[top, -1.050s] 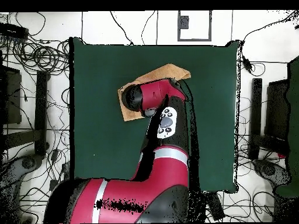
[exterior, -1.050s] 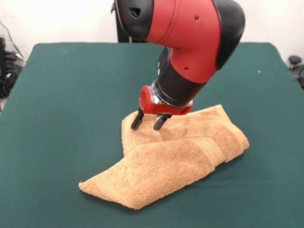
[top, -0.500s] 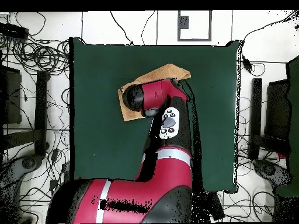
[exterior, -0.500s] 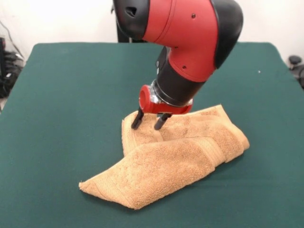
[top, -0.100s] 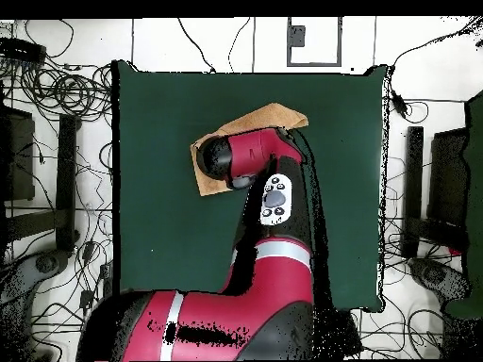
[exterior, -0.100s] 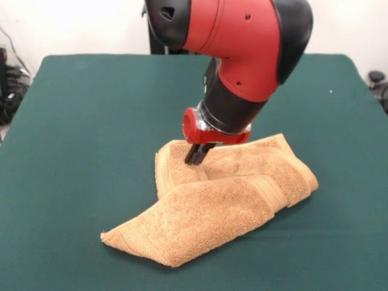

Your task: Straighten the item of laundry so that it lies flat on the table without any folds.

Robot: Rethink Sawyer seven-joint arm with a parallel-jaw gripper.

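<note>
The item of laundry (exterior, -0.100s: 224, 206) is a golden-tan towel lying folded and bunched on the green table (exterior, -0.100s: 91, 121), with a thick fold running across its front and a pointed corner at the lower left. My gripper (exterior, -0.100s: 196, 159) presses down on the towel's rear left part, its two dark fingers closed together on a pinch of cloth. In the overhead view the towel (top, -0.100s: 269, 118) shows only at its edges, because the arm covers its middle and hides the gripper.
The table edges (top, -0.100s: 118, 170) lie far from the towel on every side but the front. Cables and stands (top, -0.100s: 57, 94) surround the table on the floor.
The gripper's fingers, spread apart on the towel in both earlier frames, have now closed together on the cloth. The towel's shape is unchanged.
</note>
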